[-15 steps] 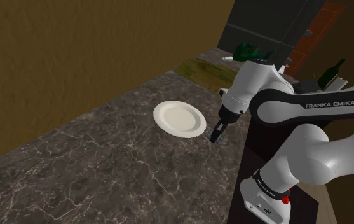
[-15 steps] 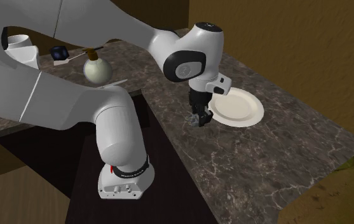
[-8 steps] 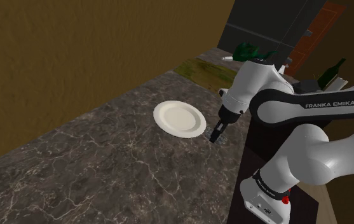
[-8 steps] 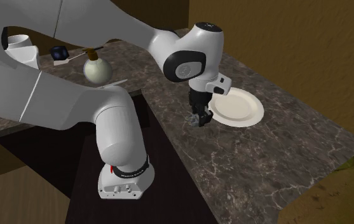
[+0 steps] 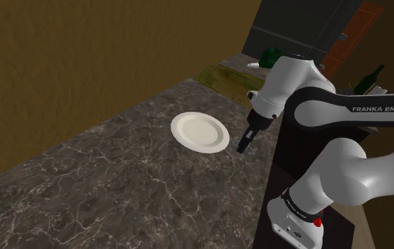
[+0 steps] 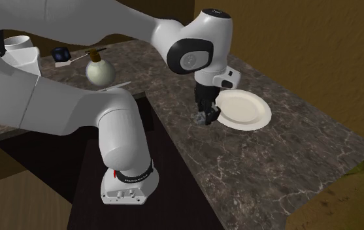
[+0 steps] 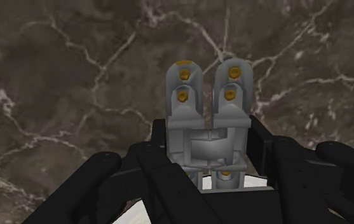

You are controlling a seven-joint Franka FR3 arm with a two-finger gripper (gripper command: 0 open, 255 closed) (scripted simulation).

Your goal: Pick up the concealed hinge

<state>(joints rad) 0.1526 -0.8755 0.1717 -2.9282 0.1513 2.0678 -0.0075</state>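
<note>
A grey metal concealed hinge point(image 7: 207, 114) with yellow screws sits clasped between my black fingers point(image 7: 108, 181), its two rounded arms sticking out past the fingertips over the dark marble counter point(image 7: 54, 83). My gripper point(image 7: 204, 175) is shut on it. In the shoulder view the gripper point(image 5: 246, 146) points down just above the counter, beside the edge of a white plate point(image 5: 199, 131). The second exterior view shows the gripper point(image 6: 208, 117) at the plate's point(image 6: 244, 110) near-left rim, with a bit of grey hinge point(image 6: 204, 118) showing at the fingertips.
The marble counter point(image 5: 117, 184) stretches toward the shoulder view's left. A dark green bottle point(image 5: 366, 81) stands behind my arm. In the second exterior view a round pale bottle point(image 6: 100, 70) and a dark blue object point(image 6: 61, 55) sit on a side surface.
My arm has straightened and the hand has risen a little off the counter, with the hinge between the fingers. The plate has not moved.
</note>
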